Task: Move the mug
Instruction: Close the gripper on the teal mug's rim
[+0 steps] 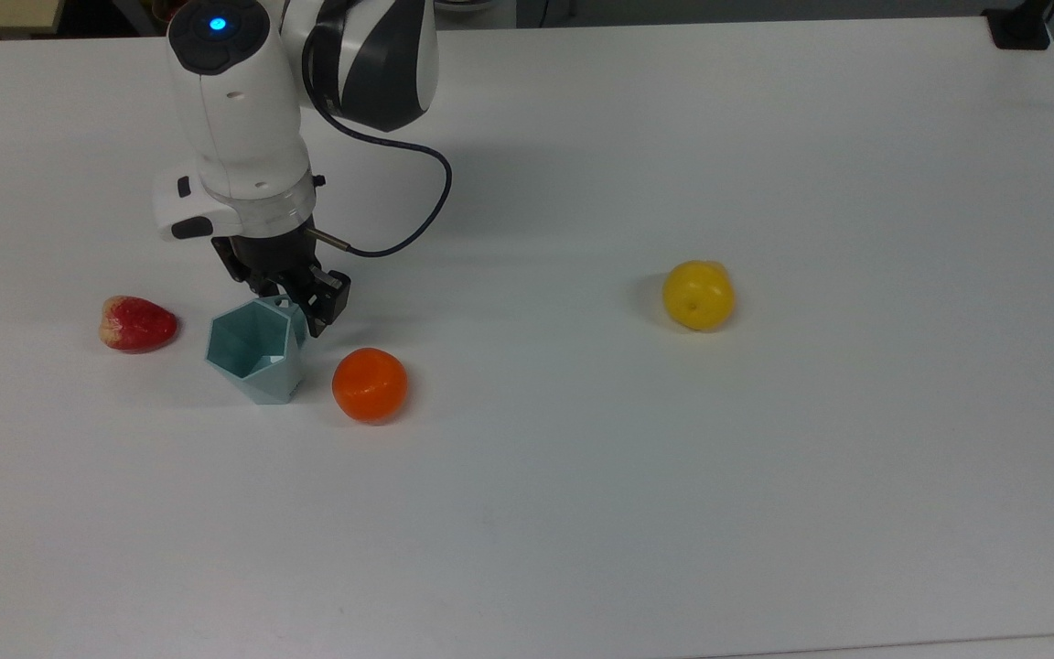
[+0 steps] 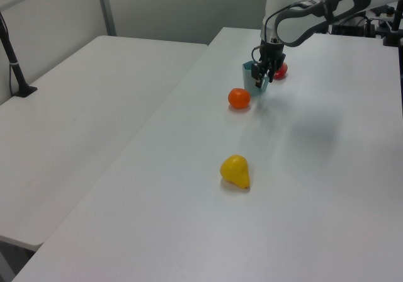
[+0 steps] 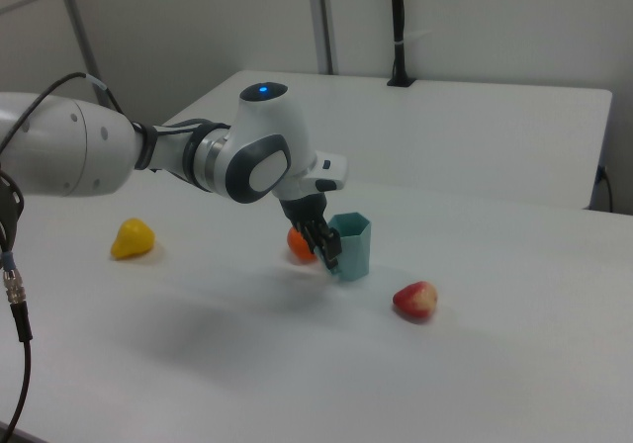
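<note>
The top view looks steeply down on the table [image 1: 765,513]; the left view and right view look low along it from opposite ends, sharing the mug [image 2: 252,80] and orange [image 3: 298,245]

Count on my table [image 1: 765,503]: 1 mug [image 1: 255,352], 1 orange [image 1: 370,384], 1 strawberry [image 1: 137,323], 1 yellow fruit [image 1: 697,295]. Total 4 objs, 3 fruit. 1 claw [image 1: 294,297], mine.
</note>
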Available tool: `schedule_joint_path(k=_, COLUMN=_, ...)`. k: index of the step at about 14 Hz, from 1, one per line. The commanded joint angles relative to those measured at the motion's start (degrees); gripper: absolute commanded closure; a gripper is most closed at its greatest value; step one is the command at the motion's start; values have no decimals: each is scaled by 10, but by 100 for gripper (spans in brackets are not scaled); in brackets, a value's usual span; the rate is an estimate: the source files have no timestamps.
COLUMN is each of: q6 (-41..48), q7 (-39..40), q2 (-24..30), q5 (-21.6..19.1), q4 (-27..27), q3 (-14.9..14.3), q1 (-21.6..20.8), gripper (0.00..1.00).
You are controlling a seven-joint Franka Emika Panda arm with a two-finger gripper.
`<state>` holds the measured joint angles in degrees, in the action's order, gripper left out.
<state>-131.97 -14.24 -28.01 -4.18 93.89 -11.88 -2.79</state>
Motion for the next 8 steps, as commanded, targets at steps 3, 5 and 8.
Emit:
schedule_joint_path(k=3, q6=-13, q7=-4, q2=-2, q5=0, q4=-1, q3=-3, q1=-4, gripper=61)
schedule_joint_path(k=5, q6=-13, q7=-4, q2=-2, q5=0, q4=0, q3=-3, q1=-4, gripper=71)
schedule_joint_path(k=8, q6=-13, q7=-4, q2=-2, q5=0, q4=-1, q3=-3, q1=-4, gripper=76)
